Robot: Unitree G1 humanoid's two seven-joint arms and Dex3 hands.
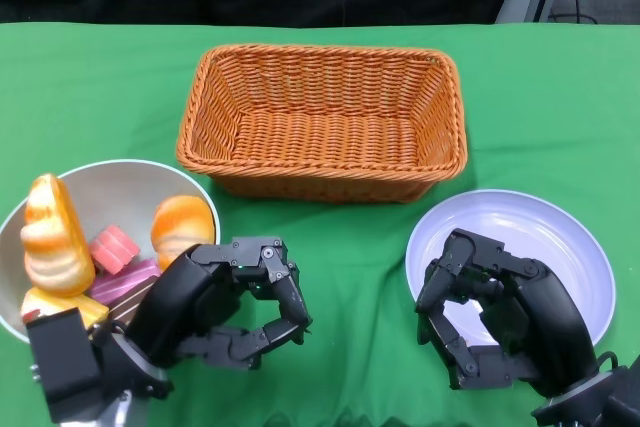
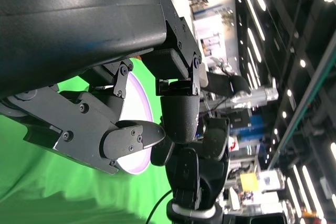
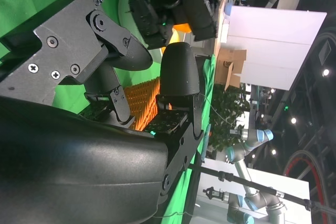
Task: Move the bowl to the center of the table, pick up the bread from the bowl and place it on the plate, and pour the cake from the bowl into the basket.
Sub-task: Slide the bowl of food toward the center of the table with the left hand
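Though barely seen by right wrist, bread (image 1: 182,227) overhead.

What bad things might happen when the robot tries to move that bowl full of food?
The bowl sits at the table's left edge, partly out of view, so a clumsy push might slide it off. It is piled high; the tall bread may topple out. The right hand hovers over the plate and might knock it.
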